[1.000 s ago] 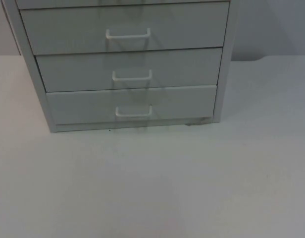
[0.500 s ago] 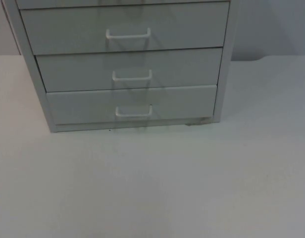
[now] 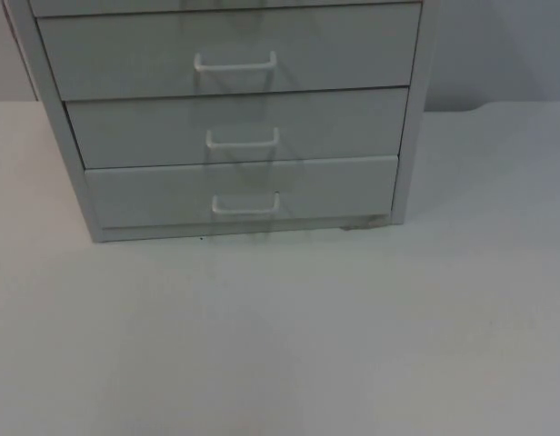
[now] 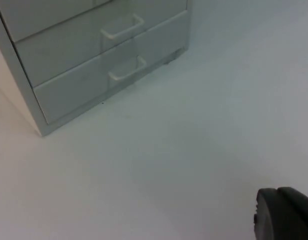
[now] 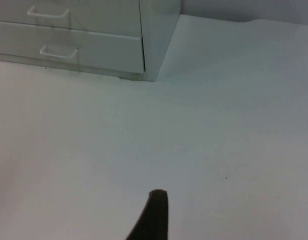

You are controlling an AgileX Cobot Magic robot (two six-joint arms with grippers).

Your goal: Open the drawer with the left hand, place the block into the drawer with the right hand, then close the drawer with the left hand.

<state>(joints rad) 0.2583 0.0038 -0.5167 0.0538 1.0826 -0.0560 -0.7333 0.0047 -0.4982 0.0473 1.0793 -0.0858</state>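
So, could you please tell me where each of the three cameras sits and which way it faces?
Top view: fixed above, looking down and forward at the drawer cabinet on the white table.
Left wrist view: on the left arm, facing the cabinet's two lower drawers; a black fingertip shows.
Right wrist view: on the right arm, facing the cabinet's right front corner; a black fingertip shows.
Shared: the bottom drawer's handle appears in all three.

Shut drawer cabinet (image 3: pixel 235 127) blocks the table's (image 3: pixel 353 345) far side.
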